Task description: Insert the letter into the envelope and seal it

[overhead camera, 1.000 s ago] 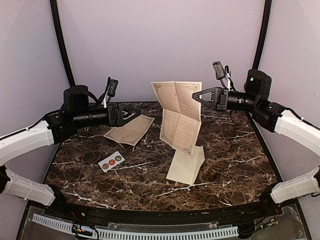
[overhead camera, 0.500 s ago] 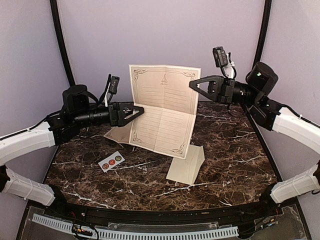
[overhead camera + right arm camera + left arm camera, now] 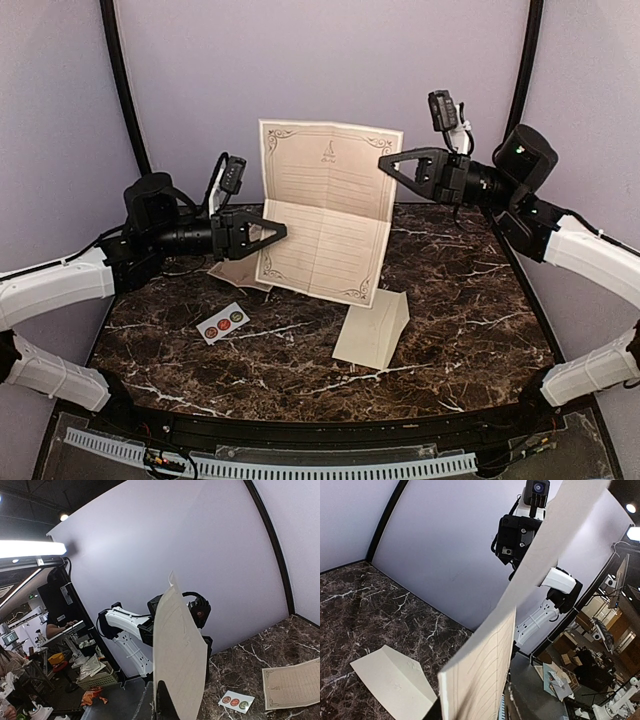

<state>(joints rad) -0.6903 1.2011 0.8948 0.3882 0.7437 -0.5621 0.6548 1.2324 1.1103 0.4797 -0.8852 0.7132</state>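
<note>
The letter (image 3: 325,210), a cream sheet with an ornate border and fold creases, hangs upright in the air above the back of the table. My right gripper (image 3: 383,166) is shut on its upper right edge; in the right wrist view the sheet (image 3: 180,655) rises edge-on from between the fingers (image 3: 165,702). My left gripper (image 3: 283,231) has the letter's left edge between its jaws. The left wrist view shows the sheet (image 3: 485,665) filling the jaw gap, with the dark fingertips showing on either side. The plain cream envelope (image 3: 375,325) lies on the table below, flap raised, also seen as (image 3: 390,680).
A second bordered sheet (image 3: 235,272) lies flat at the back left, partly hidden behind my left gripper. A white strip of round stickers (image 3: 222,322) sits at the front left of the dark marble table (image 3: 470,330). Purple walls close in the back and sides.
The right gripper lifted the letter and turned it to face the camera. The left gripper moved right onto the letter's left edge.
</note>
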